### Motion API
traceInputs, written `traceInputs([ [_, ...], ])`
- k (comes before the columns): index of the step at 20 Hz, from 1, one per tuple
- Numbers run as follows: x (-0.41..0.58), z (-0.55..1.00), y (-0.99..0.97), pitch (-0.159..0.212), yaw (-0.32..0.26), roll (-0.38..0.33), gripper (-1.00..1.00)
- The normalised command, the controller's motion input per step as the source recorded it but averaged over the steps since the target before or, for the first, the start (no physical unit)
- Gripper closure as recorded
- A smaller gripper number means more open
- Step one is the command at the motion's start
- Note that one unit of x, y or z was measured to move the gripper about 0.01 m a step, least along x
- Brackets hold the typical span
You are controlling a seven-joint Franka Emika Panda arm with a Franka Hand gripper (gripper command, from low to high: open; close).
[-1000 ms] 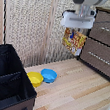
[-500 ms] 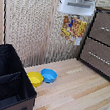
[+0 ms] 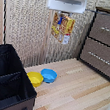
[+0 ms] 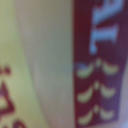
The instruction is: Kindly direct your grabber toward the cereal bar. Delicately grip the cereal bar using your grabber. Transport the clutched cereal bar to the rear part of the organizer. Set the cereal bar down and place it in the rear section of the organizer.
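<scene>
Organizer [image 3: 7, 79] nearest the camera, at the exterior view's left: black fabric bin, a divider across it, sections open from above. Which section counts as rear is not certain from this angle.

Just beside its corner on the wooden bench [image 3: 80, 95]: yellow bowl [image 3: 35, 79] and blue bowl [image 3: 49, 76], touching or nearly so.

Farther back, high above the bench: the grabber [image 3: 65, 12] with the cereal bar [image 3: 63, 26] hanging below it on end, in front of the woven wall panel [image 3: 30, 22]. Jaws closed on the bar's upper edge; the fingers themselves are hard to make out. Wrist view filled by blurred yellow and dark red print of the box, so the pack sits right against the camera.

Brown drawer cabinet [image 3: 103, 40] farthest, at the exterior view's right.

Risks, as judged:
- Grip is on one edge only; the long box may swing or slip during a fast traverse toward the bin.
- Hanging low end could catch the bin's near wall or the divider if descent begins early.
- Soft walls may fold under contact.
- Early release would drop it on the bowls or into the wrong section.
</scene>
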Motion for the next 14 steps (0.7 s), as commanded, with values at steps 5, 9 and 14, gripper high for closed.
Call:
traceInputs([
  [5, 0.018, 0.32, 0.50, -0.017, -0.230, 0.000, 1.00],
  [9, 0.000, 0.29, 0.15, -0.010, -0.350, 0.000, 1.00],
  [14, 0.000, 0.27, 0.12, -0.001, -0.357, 0.000, 1.00],
])
